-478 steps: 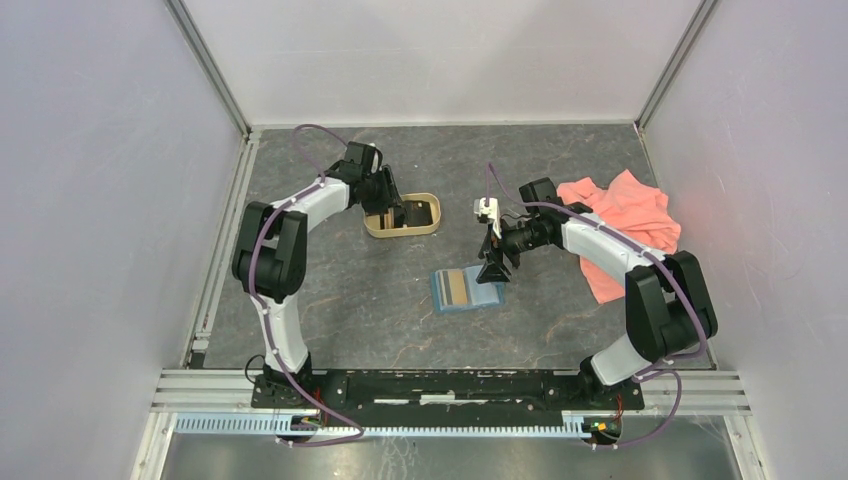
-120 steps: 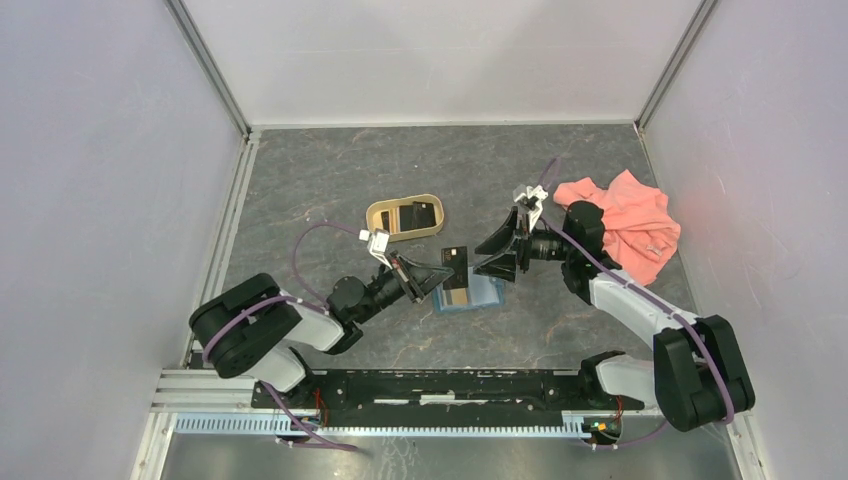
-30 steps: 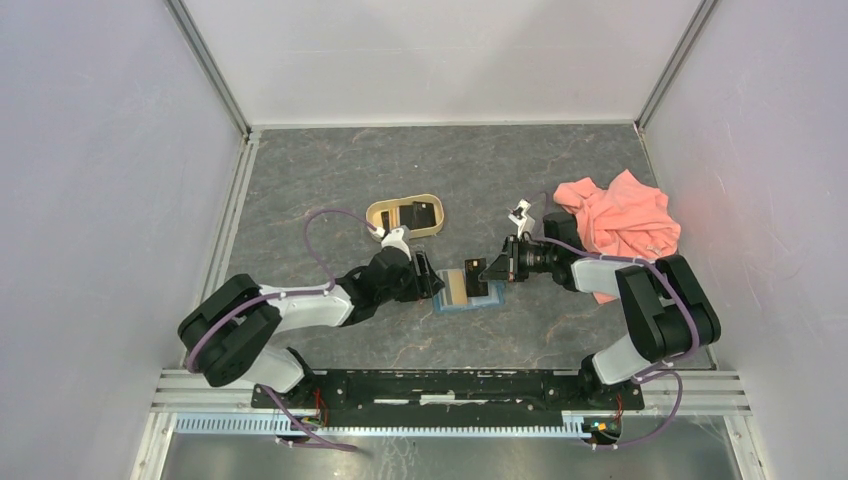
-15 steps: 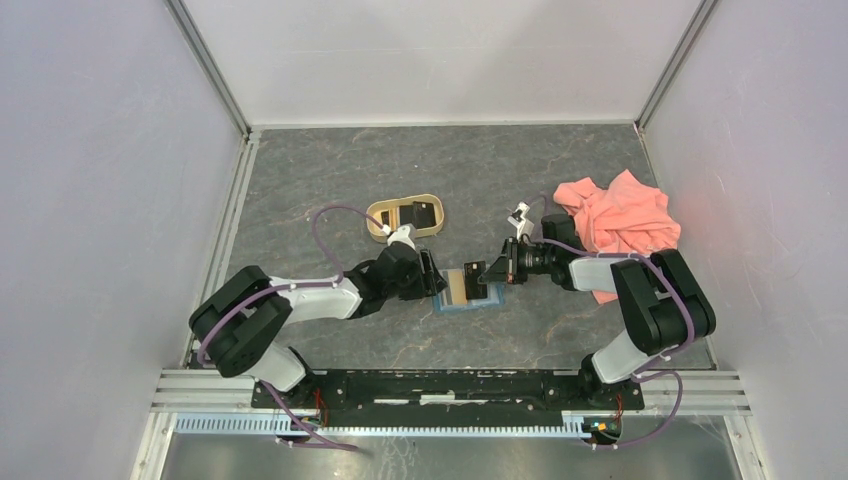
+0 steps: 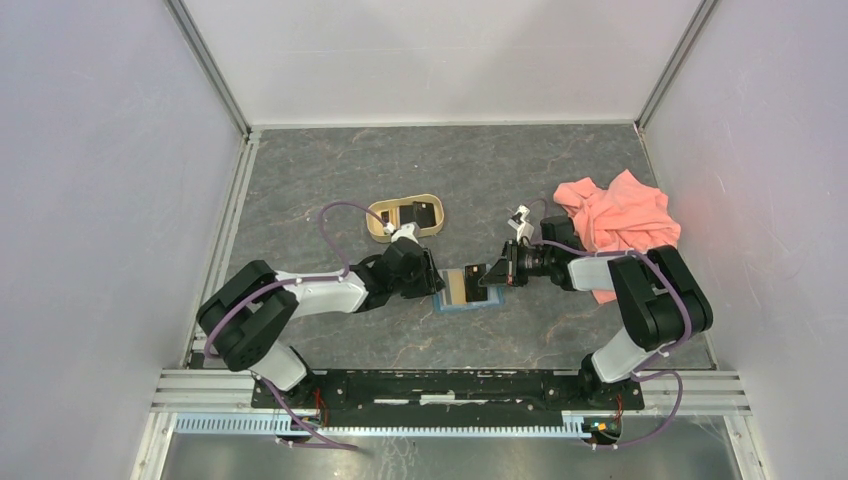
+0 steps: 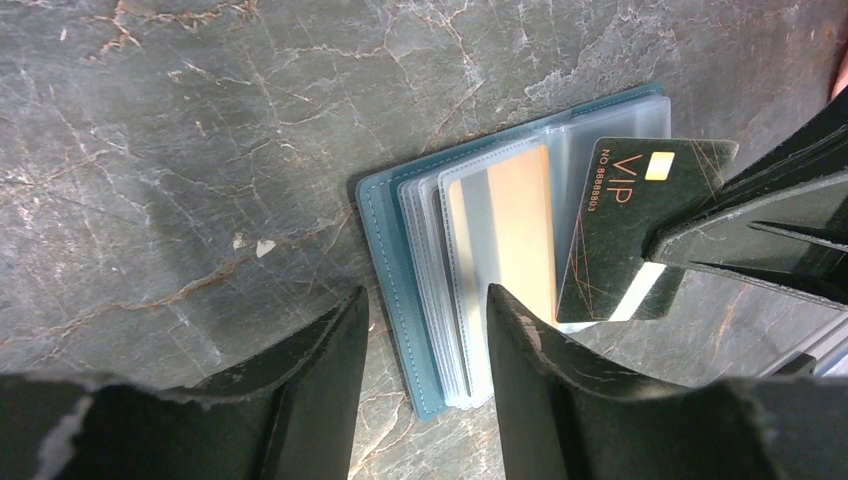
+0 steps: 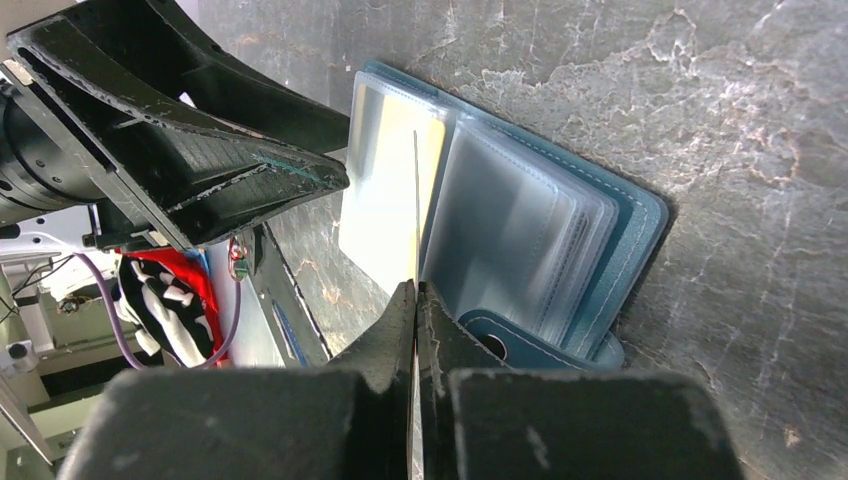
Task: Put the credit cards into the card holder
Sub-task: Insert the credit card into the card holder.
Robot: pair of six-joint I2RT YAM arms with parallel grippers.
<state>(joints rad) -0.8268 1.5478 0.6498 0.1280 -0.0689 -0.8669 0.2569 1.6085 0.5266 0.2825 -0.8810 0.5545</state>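
The teal card holder point(image 6: 385, 250) lies open on the table, its clear sleeves fanned out, a gold card point(image 6: 515, 225) in one of them. My right gripper point(image 7: 415, 290) is shut on a black VIP credit card point(image 6: 620, 215), held on edge over the sleeves and seen as a thin line point(image 7: 415, 180) in the right wrist view. My left gripper point(image 6: 425, 295) stands open, low at the table, its fingers straddling the holder's left cover and sleeve stack with gaps on both sides. From above, both grippers point(image 5: 432, 283) point(image 5: 490, 274) meet at the holder point(image 5: 462, 303).
A tan oval tray point(image 5: 372, 222) with dark cards in it stands behind the left arm. A pink cloth point(image 5: 620, 220) lies crumpled at the right, behind the right arm. Grey walls close in on three sides.
My left gripper has crept in round the holder's left edge and its jaws have narrowed. The right gripper, now holding the black card, has turned and come down.
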